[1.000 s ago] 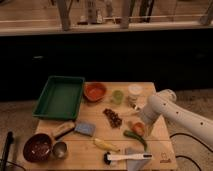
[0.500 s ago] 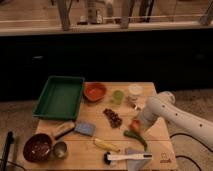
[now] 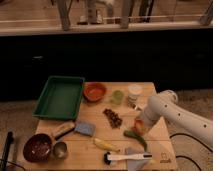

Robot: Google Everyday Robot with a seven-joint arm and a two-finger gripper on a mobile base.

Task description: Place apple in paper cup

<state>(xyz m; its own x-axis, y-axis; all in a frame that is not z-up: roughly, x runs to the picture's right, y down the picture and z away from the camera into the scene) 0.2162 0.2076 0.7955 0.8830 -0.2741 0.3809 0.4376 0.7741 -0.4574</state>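
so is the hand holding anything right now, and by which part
Cannot be told. The hand is down at the apple, right of the grape cluster; a hold on it does not show.

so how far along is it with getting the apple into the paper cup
Done: the hand is down at the apple, near the table's right edge. In hand: the grasp; whether it holds the apple yet does not show. Left: lift the apple, carry it to the paper cup at the back, beside the green cup, and drop it in.
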